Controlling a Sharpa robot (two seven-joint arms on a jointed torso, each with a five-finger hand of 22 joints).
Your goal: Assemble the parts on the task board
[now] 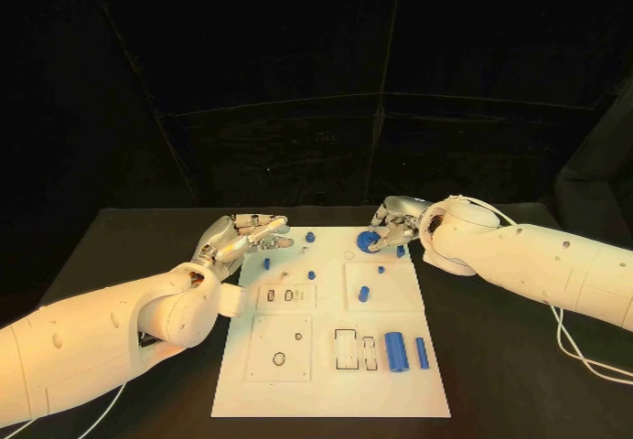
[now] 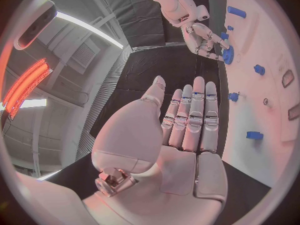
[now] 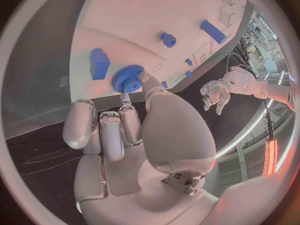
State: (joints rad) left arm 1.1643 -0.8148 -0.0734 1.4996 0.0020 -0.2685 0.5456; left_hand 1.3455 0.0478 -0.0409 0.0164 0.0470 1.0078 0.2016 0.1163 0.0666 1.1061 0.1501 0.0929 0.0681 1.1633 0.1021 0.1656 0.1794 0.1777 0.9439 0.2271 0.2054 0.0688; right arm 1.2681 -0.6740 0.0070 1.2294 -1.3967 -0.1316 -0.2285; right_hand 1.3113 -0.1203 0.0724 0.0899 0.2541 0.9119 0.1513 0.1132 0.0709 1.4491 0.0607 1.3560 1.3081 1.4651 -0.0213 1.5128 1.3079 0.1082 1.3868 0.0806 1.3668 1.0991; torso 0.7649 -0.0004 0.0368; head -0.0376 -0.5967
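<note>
No text, label or number can be read anywhere.

A black cloth-covered tabletop point(image 1: 158, 240) fills the lower frame, backed by dark curtain walls point(image 1: 264, 101). The left wrist view shows a long white ceiling strip light point(image 2: 87, 27) and glowing red heater panel point(image 2: 28, 82).

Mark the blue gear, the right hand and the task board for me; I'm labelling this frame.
blue gear point(image 3: 128, 78), right wrist view, toothed face.
right hand point(image 1: 394, 219), head view, back of the hand.
task board point(image 1: 396, 389), head view, bare near corner.
</note>
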